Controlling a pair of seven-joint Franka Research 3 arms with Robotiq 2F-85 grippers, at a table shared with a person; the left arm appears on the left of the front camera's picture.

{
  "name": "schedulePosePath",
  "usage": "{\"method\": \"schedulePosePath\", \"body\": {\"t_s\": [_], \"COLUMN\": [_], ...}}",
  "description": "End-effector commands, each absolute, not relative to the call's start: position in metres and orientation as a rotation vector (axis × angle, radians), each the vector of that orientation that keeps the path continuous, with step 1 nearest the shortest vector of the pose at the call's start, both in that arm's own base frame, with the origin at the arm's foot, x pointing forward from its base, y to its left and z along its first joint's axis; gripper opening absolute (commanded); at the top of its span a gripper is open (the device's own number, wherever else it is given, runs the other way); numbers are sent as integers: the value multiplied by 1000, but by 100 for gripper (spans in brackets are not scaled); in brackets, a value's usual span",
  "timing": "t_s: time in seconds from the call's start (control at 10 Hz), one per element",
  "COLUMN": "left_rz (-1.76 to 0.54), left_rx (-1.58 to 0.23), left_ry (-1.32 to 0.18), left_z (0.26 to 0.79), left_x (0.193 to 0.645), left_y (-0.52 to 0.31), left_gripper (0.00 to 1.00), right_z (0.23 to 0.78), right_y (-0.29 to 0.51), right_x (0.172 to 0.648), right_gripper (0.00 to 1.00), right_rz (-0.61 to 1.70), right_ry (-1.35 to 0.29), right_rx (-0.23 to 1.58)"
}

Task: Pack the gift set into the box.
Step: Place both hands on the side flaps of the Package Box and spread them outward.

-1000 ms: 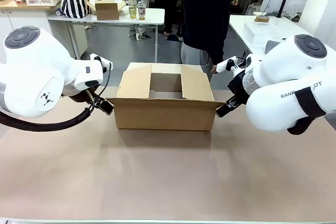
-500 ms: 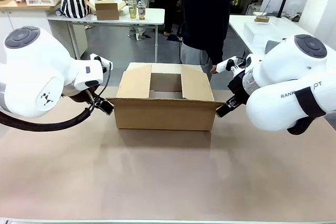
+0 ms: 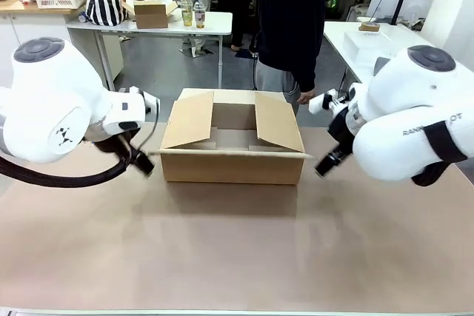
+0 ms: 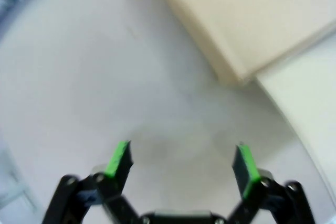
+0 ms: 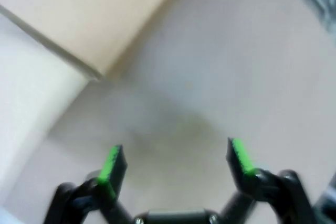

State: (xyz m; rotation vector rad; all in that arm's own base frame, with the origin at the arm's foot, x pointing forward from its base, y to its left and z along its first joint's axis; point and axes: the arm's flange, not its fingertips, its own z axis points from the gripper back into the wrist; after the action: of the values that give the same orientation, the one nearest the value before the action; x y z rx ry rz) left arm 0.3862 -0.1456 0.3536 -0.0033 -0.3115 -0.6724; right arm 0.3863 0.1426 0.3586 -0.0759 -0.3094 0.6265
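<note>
The brown table point(image 3: 237, 257) is stretching wide, and a person point(image 3: 290, 27) in dark clothes is standing at its far side. The box point(image 3: 231, 166) is sitting mid-table between the arms, its side flaps tilting up. The left gripper point(image 3: 146, 165) is hanging just beside its left wall and the right gripper point(image 3: 324, 166) just off its right corner, both gaping wide and holding nothing.

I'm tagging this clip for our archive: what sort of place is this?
Probably a robotics lab or workshop: two white robot arms flank a plain brown cardboard carton, with cluttered white worktables and people standing behind.
</note>
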Motion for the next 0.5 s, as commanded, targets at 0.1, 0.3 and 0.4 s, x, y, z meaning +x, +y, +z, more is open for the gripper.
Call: {"method": "schedulePosePath", "body": {"t_s": [0.1, 0.3, 0.4], "left_rz": [-948, -824, -696], "left_rx": [127, 65, 85], "left_ry": [-55, -377, -478], "left_z": [406, 466, 495], "left_x": [321, 281, 265], "left_y": [-99, -75, -68], "left_gripper": [100, 100, 100], "right_z": [439, 495, 523], "right_y": [125, 126, 129], "right_x": [344, 314, 301], "right_gripper": [100, 100, 100], "right_rz": [622, 536, 496], "right_ry": [-103, -365, -466], "right_rx": [-265, -169, -83]}}
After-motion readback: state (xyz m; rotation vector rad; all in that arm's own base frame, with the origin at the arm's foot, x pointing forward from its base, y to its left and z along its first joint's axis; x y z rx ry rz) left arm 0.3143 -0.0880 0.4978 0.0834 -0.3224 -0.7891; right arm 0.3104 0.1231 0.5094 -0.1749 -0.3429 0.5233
